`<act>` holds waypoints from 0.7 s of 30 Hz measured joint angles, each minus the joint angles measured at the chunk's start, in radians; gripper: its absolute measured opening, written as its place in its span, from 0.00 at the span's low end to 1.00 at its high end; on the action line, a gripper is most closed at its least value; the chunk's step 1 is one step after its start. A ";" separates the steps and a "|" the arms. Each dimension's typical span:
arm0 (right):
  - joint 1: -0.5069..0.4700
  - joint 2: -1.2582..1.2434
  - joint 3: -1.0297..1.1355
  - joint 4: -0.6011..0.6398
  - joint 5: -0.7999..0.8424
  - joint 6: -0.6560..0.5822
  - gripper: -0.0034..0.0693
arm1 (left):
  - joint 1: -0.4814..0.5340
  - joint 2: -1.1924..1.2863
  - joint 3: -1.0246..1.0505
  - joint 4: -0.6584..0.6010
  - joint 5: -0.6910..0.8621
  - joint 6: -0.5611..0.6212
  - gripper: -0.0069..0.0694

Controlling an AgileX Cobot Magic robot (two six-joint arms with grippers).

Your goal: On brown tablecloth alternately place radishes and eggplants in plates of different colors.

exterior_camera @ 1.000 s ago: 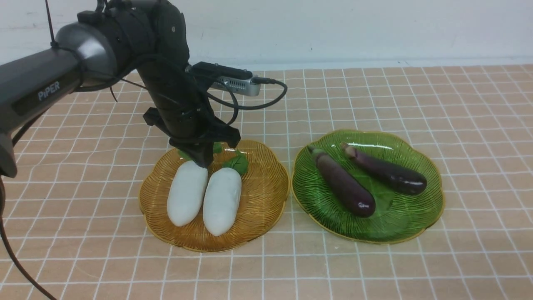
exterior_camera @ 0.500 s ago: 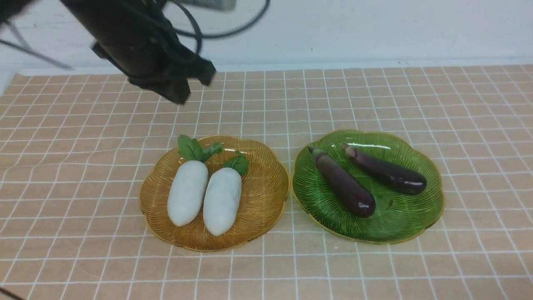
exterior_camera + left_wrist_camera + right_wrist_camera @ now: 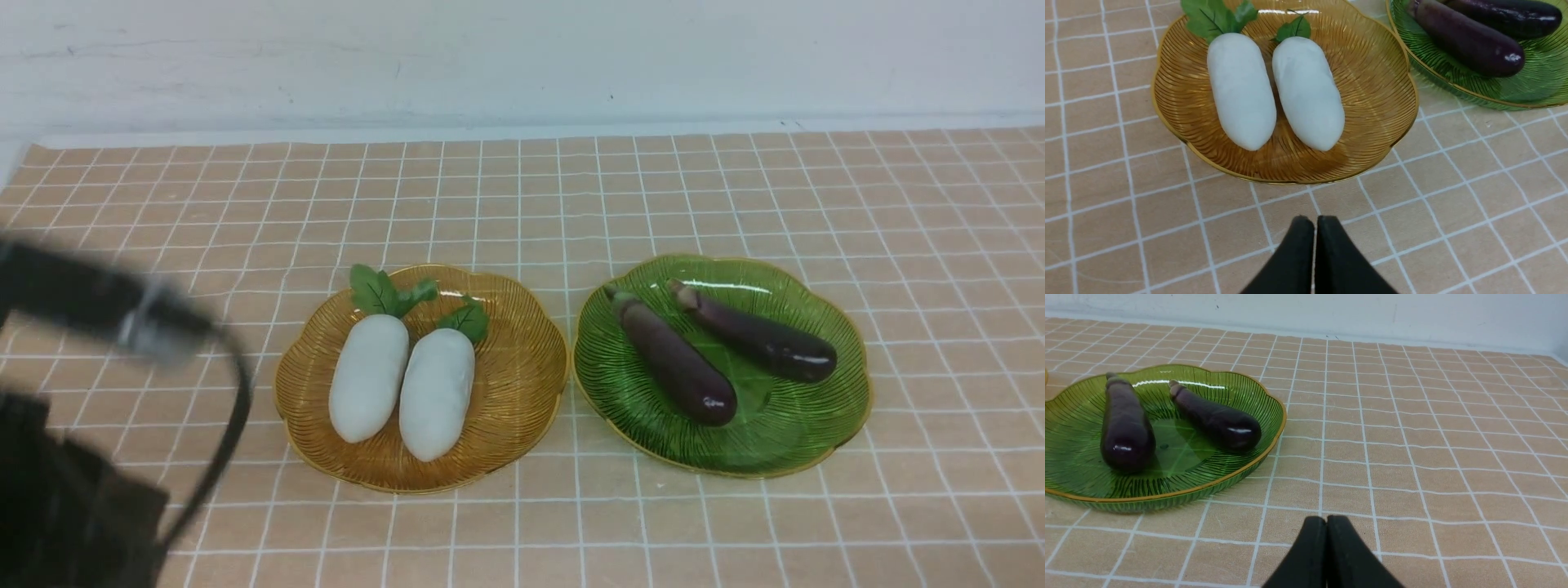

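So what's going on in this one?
Nothing is being handled right now. Two white toy radishes lie side by side in the amber ribbed plate, two dark purple eggplants in the green ribbed plate. The left pincer and right pincer are shut and empty, off the plates.

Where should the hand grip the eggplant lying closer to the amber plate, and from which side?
Probably the middle of that slim dark purple eggplant, from above, jaws across its width: its length sides look clear, and the other eggplant lies apart.
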 joint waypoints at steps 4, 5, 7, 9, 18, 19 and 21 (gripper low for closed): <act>0.000 0.000 0.000 0.000 0.000 0.000 0.03 | 0.000 -0.025 0.013 0.025 -0.019 0.000 0.09; 0.000 0.000 0.000 0.000 0.000 0.000 0.03 | 0.000 -0.042 0.027 0.035 -0.032 0.000 0.09; 0.000 0.000 0.000 0.000 0.000 0.000 0.03 | 0.000 -0.090 0.067 0.063 -0.080 0.000 0.09; 0.000 0.000 0.000 0.000 0.000 0.000 0.03 | 0.006 -0.130 0.101 0.083 -0.113 0.001 0.09; 0.000 0.000 0.000 0.000 0.000 0.000 0.03 | 0.170 -0.468 0.398 0.122 -0.193 -0.015 0.09; 0.000 0.000 0.000 0.000 0.000 0.000 0.03 | 0.189 -0.509 0.420 0.124 -0.193 -0.016 0.09; 0.000 0.000 0.000 0.000 0.000 0.000 0.03 | 0.225 -0.562 0.458 0.128 -0.193 -0.017 0.09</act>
